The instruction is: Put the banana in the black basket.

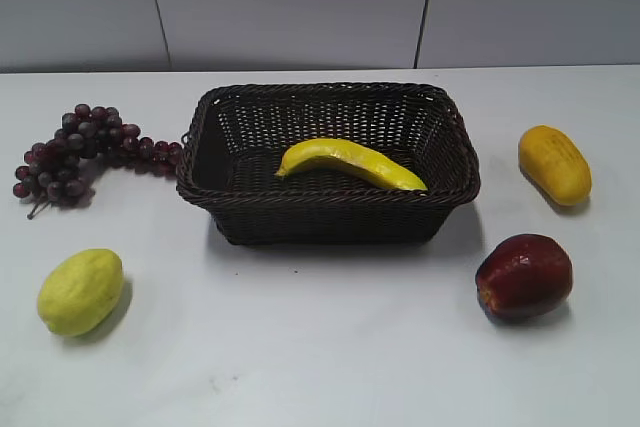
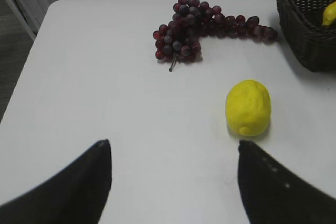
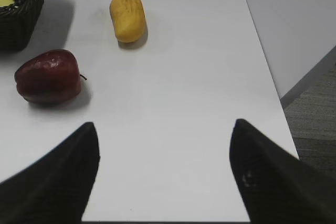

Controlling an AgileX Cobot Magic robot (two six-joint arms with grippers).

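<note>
Banana lies inside the basket, so I judge the placing done. Left to right: my left gripper hangs open and empty near the lemon; my right gripper likewise, near the apple. Next calls only for staying clear.

White table; grey panelled wall behind; floor possibly grey carpet.

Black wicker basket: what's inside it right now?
Inside the dark woven wicker basket lies one long curved yellow banana, resting on the bottom. Nothing else shows, though the near wall hides the floor strip just behind it.
</note>
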